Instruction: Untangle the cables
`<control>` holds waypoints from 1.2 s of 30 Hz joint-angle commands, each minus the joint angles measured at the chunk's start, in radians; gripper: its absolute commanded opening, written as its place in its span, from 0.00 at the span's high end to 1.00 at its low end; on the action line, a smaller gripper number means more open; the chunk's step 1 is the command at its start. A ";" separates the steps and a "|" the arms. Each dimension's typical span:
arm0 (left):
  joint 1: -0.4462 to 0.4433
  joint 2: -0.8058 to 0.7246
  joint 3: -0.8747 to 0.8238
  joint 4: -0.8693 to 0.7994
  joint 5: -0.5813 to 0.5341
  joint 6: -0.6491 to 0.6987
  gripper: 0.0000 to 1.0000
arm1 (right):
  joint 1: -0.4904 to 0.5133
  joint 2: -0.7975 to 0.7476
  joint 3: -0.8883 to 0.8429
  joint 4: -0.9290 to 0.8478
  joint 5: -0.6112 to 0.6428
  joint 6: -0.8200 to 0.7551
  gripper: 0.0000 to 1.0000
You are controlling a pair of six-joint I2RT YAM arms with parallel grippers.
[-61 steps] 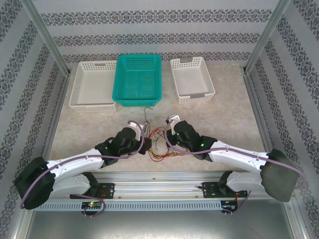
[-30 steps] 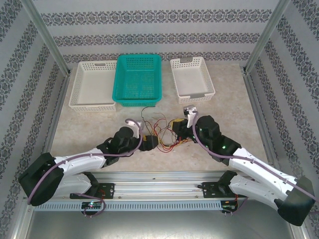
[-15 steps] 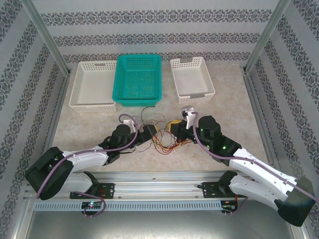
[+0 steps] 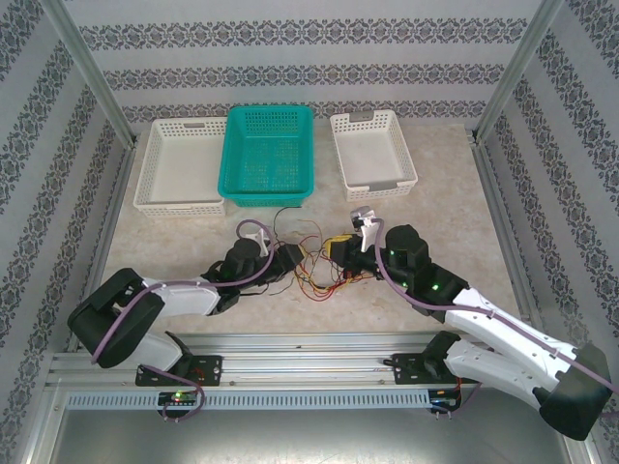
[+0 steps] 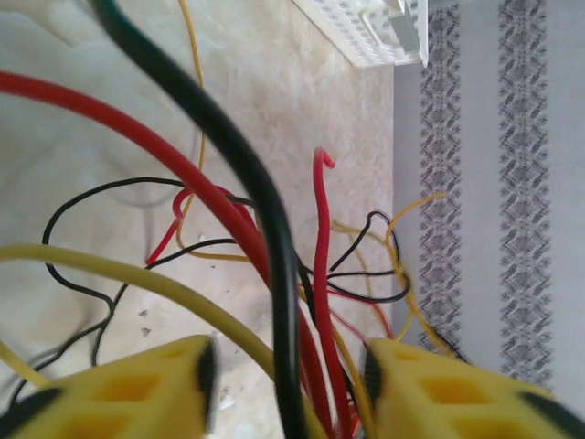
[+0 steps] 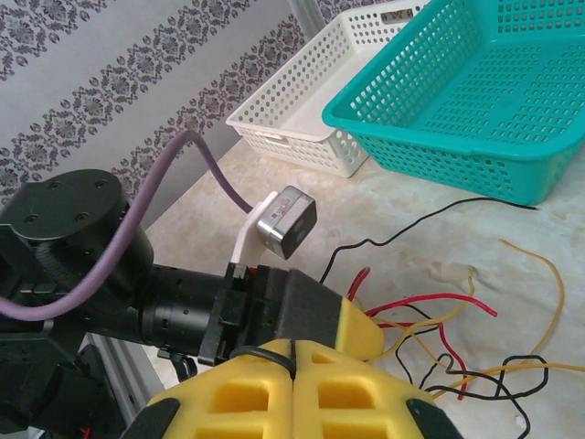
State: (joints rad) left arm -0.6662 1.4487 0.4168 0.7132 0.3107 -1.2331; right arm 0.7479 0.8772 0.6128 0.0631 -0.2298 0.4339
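Pale marbled table [image 4: 455,261], patterned wallpaper on three sides, and we're right in the thick of it. Teal basket [image 4: 268,155] sits at the back. A white basket [image 4: 179,169] is hard against its left side, and a second white basket [image 4: 372,155] stands apart on its right. Cables [image 4: 314,263] in red, yellow and black lie in a loose, knotted nest on the table just in front of the teal basket. One black end strays up near its front wall. Both arms are in at the nest, one from each side.

Left claw [image 5: 288,366]: jaws apart with a fair gap, and black, red and yellow strands run straight through it. They lie in the gap, not squeezed.

Right claw [image 6: 292,366]: yellow fingers pressed flat together, no daylight, with a black strand looped at the tips. It looks pinched there, though how firmly I can't say.

Handling? These look featherweight, limp and a bit springy. I'd expect them to keep their curls, drag their neighbours along and slip out of a lazy pinch. The best hold, I'd judge, is one strand alone near a free end, like the red tip standing clear in the left wrist view. Then draw it slowly away from the knot, so the whole nest doesn't follow.
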 commanded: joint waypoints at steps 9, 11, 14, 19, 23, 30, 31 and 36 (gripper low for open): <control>0.058 0.002 -0.045 0.027 0.077 0.027 1.00 | -0.061 -0.116 -0.005 -0.065 0.132 0.008 1.00; 0.062 -0.019 -0.044 -0.030 0.090 0.056 1.00 | -0.101 -0.131 -0.011 -0.079 0.135 0.032 1.00; 0.063 -0.058 -0.019 -0.164 0.105 0.121 1.00 | -0.174 -0.150 -0.023 -0.100 0.129 0.081 1.00; 0.063 -0.146 0.028 -0.411 0.068 0.239 1.00 | -0.289 -0.166 -0.017 -0.149 0.090 0.121 1.00; 0.065 -0.222 0.056 -0.547 0.013 0.315 1.00 | -0.361 -0.203 0.022 -0.210 0.084 0.117 1.00; 0.074 -0.294 0.102 -0.750 -0.053 0.435 1.00 | -0.503 -0.231 0.192 -0.385 0.021 0.103 1.00; 0.076 -0.299 0.114 -0.791 -0.063 0.457 1.00 | -0.522 -0.225 0.223 -0.420 0.020 0.098 1.00; 0.079 -0.332 0.162 -0.969 -0.128 0.557 1.00 | -0.628 -0.217 0.337 -0.550 0.020 0.087 1.00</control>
State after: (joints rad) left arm -0.5999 1.1450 0.5457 -0.0605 0.2546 -0.7956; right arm 0.1673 0.6636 0.8879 -0.4000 -0.2089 0.5392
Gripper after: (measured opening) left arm 0.079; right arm 0.045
